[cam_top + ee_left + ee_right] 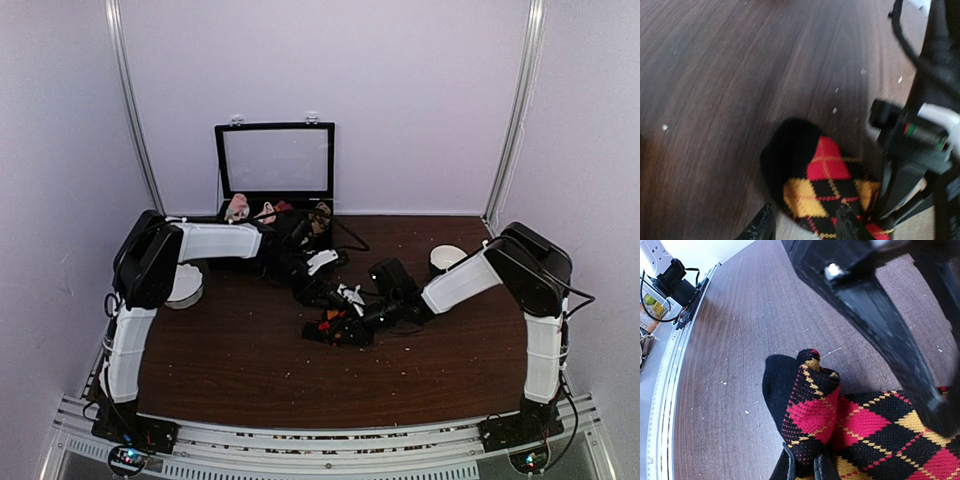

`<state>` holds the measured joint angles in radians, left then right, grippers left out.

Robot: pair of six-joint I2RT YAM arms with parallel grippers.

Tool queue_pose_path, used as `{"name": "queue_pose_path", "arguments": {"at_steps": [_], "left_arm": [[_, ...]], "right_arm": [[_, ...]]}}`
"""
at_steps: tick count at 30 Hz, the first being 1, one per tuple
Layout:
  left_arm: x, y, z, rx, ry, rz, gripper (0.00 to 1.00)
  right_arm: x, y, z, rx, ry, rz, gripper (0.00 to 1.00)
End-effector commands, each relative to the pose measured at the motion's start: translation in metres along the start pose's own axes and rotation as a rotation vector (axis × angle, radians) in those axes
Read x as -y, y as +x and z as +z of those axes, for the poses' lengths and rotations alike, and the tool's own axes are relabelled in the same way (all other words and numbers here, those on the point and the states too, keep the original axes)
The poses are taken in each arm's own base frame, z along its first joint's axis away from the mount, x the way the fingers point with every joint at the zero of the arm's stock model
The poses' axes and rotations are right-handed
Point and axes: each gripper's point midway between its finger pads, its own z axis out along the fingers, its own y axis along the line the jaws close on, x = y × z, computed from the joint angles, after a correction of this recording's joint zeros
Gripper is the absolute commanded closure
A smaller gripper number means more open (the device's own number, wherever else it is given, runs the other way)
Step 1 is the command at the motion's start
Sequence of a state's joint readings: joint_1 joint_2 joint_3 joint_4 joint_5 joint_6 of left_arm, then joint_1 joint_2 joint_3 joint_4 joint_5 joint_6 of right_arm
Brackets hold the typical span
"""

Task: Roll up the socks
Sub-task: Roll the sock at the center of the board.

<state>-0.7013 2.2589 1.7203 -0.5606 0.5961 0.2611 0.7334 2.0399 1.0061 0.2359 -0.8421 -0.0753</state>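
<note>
One of the socks (850,425), black argyle with red and orange diamonds, lies on the dark wooden table (230,350) at its centre (326,329). My right gripper (805,467) is shut on a raised fold at the sock's end, lifting it slightly. My left gripper (805,225) hovers over the same sock (822,182) with its jaws apart. One of its fingers (850,222) stands over the knit and the other over bare table. In the top view both grippers meet at the sock, left (338,305) and right (352,322).
A black case (275,165) with its lid up stands at the back, with pink and white sock bundles (240,208) inside it. A white bowl (446,258) sits at the right and a white round object (186,288) at the left. Crumbs dot the table.
</note>
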Motion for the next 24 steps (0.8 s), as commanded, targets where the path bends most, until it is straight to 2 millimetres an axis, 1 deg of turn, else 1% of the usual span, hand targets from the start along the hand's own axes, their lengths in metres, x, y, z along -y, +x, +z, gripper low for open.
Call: {"name": "queue_pose_path", "arguments": {"at_steps": [1, 2, 5, 7, 11, 15, 17, 21, 24], "left_arm": [[0.017, -0.024, 0.005, 0.098, 0.145, -0.045, 0.56], [0.012, -0.022, 0.008, 0.094, 0.122, -0.044, 0.56], [-0.015, -0.013, 0.023, 0.025, -0.013, -0.051, 0.56], [-0.025, -0.008, 0.029, -0.011, -0.072, -0.041, 0.57], [-0.043, -0.002, 0.033, -0.086, -0.246, 0.031, 0.57], [-0.042, 0.004, 0.033, -0.154, -0.311, 0.073, 0.58], [-0.043, 0.014, 0.028, -0.192, -0.341, 0.07, 0.58], [-0.038, 0.043, 0.02, -0.238, -0.357, 0.075, 0.58], [-0.037, 0.07, 0.017, -0.283, -0.367, 0.053, 0.59]], "right_arm": [[0.004, 0.111, 0.007, -0.315, 0.04, 0.231, 1.0], [0.004, 0.11, 0.007, -0.315, 0.04, 0.227, 1.0], [0.0, 0.108, 0.006, -0.311, 0.035, 0.213, 1.0], [-0.002, 0.106, 0.007, -0.311, 0.03, 0.207, 1.0], [-0.011, 0.1, 0.009, -0.309, 0.001, 0.193, 1.0], [-0.012, 0.099, 0.012, -0.316, -0.007, 0.198, 1.0], [-0.012, 0.099, 0.013, -0.315, -0.007, 0.196, 1.0], [-0.015, 0.098, 0.012, -0.312, -0.006, 0.195, 1.0], [-0.022, 0.098, 0.013, -0.328, -0.021, 0.2, 1.0]]}}
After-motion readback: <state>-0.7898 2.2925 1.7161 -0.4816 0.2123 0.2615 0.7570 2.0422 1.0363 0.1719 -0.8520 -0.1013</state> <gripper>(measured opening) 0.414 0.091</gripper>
